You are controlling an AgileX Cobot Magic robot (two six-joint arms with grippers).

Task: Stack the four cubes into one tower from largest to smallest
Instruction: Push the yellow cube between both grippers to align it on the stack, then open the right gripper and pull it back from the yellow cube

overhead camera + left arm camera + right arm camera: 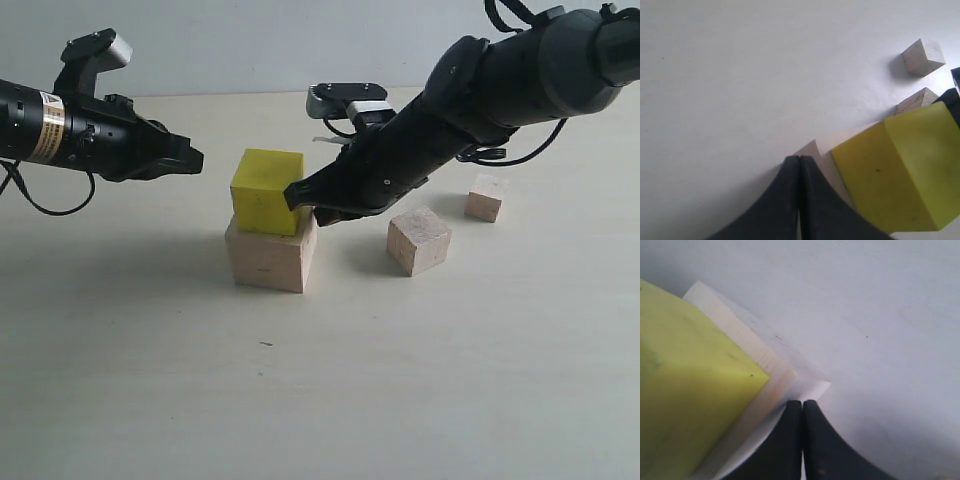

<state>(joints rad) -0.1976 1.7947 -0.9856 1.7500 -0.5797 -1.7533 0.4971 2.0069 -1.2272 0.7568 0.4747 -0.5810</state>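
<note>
The yellow cube [266, 190] rests on the large wood cube [270, 259], set toward its left side. My right gripper [294, 196] is shut and empty, its tip against the yellow cube's right face, above the large cube's top. My left gripper [195, 158] is shut and empty, hovering just left of the yellow cube. The medium wood cube [419, 240] sits on the table to the right, the small wood cube [485, 199] farther right. The left wrist view shows the yellow cube [905, 165], the small cube [923, 56] and the shut gripper [799, 160]. The right wrist view shows the yellow cube [685, 385], the large cube [770, 365] and the shut gripper [802, 404].
The pale table [320, 390] stretches wide in front of the stack. A light wall rises behind the table. The right arm [500, 80] reaches across above the medium cube.
</note>
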